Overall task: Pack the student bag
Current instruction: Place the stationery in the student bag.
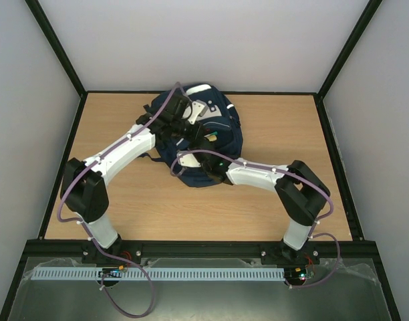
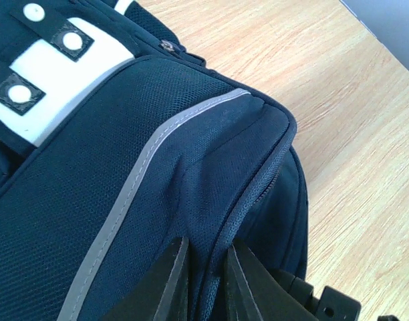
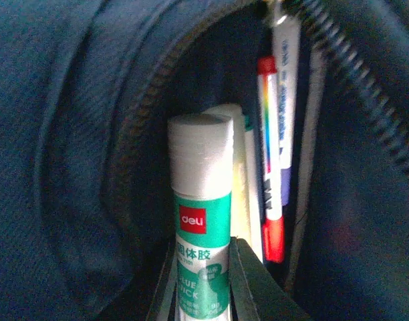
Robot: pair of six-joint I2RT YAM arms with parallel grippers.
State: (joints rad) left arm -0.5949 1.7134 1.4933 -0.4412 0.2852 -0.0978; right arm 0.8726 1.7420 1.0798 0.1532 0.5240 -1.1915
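White shells along the left arm (image 1: 121, 152) and right arm (image 1: 254, 175), with bulky black housings at elbows and bases. Thin purple cables (image 1: 153, 292) looping alongside, held by small white clips. Dark, tapered fingers (image 2: 166, 287) at the wrists.

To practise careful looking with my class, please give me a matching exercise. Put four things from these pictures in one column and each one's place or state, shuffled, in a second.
Things
1. navy blue fabric backpack
2. green-and-white glue stick
3. red-capped marker pen
4. left gripper

Place or state
A. pinching a fold of the backpack
B. lying on the wooden table
C. held between the right gripper fingers
D. standing loose inside the backpack

Pairs: 1-B, 2-C, 3-D, 4-A
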